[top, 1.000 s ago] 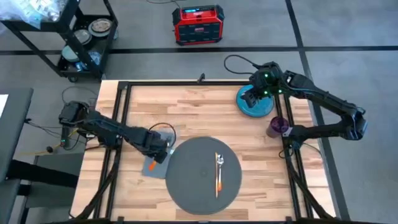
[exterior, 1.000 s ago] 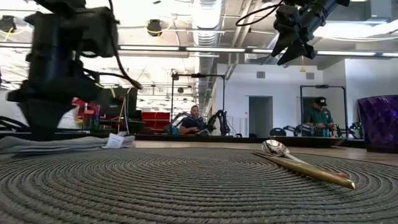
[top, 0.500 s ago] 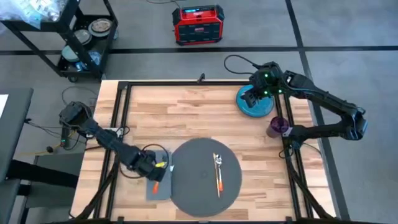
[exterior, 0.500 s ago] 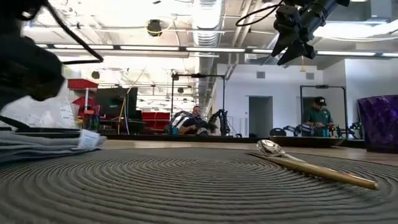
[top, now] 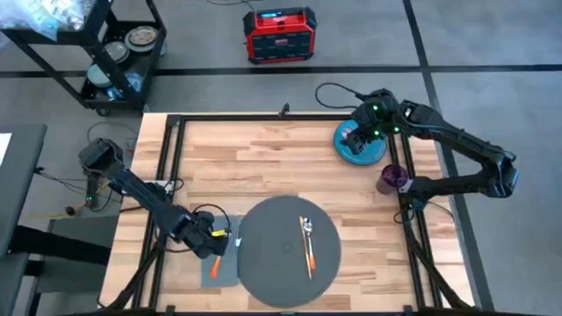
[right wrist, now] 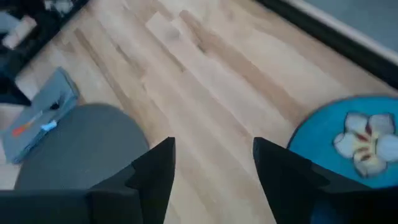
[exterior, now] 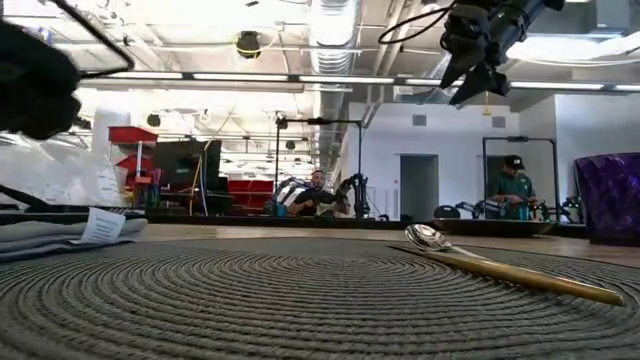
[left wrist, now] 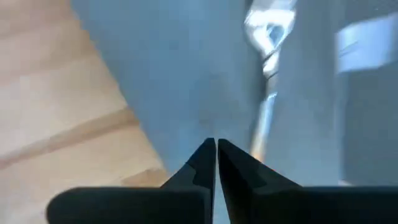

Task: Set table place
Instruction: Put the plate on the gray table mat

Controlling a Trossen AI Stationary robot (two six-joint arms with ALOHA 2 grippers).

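Observation:
The round dark grey placemat (top: 272,263) lies near the front edge of the wood table (top: 263,158). A gold-handled spoon (top: 307,244) rests on it. A grey cloth napkin (top: 224,270) lies flat against the placemat's left side, with a metal fork (left wrist: 266,68) lying on it. My left gripper (top: 213,244) hovers shut above the napkin; the low view shows it raised (exterior: 30,85). My right gripper (right wrist: 214,165) stands open in the air at the left edge of the teal plate (top: 364,154), far right.
A purple cup (top: 391,178) stands near the table's right edge, on the near side of the plate. Black frame rails (top: 171,175) run along the table's sides. A red box (top: 279,35) and a cart (top: 114,53) stand on the floor beyond the far edge.
My left gripper has gone toward the table's near left and risen off the napkin. The napkin has slid flat along the table toward the near edge, staying beside the placemat.

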